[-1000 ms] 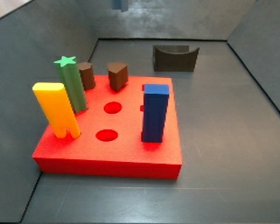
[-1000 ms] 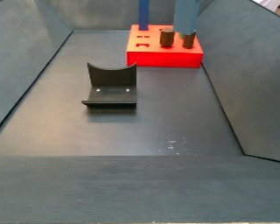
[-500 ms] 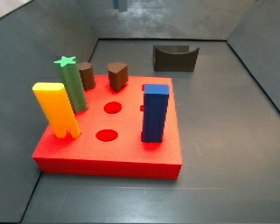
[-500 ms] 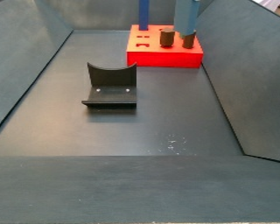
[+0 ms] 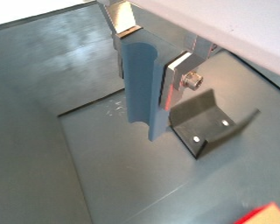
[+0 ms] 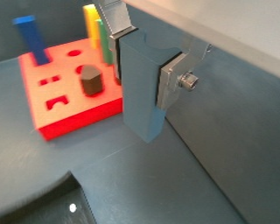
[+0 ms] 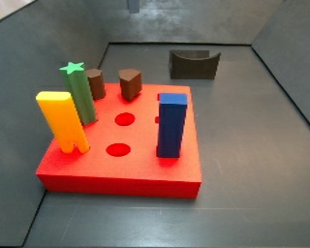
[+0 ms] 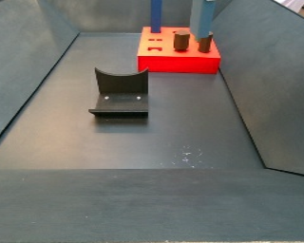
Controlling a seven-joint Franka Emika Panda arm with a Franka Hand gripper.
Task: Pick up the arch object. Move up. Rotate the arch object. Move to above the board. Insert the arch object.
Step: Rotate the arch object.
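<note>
The arch object [image 5: 143, 87] is a tall pale steel-blue piece with a curved groove down its length. It hangs upright in my gripper [image 5: 149, 48], whose silver fingers [image 5: 178, 68] are shut on its two sides. The same grip shows in both wrist views, gripper [image 6: 143, 52] on arch object [image 6: 140, 105]. The red board [image 6: 63, 98] lies below and to one side of the held piece, apart from it. In a side view the arch object [image 8: 203, 14] reaches down from above the frame, near the board [image 8: 180, 63]. The gripper itself is out of both side views.
On the board [image 7: 119, 167] stand a yellow post [image 7: 61, 121], a green star post [image 7: 77, 92], a dark blue post [image 7: 170, 124] and two brown pieces [image 7: 129, 83]. The dark fixture [image 7: 193, 64] stands on the floor behind it, also under the held piece [image 5: 206, 122]. Grey walls enclose the floor.
In a side view the hanging arch object looks narrower than a second ago, as if turned about its upright axis. Board, posts and fixture have not moved.
</note>
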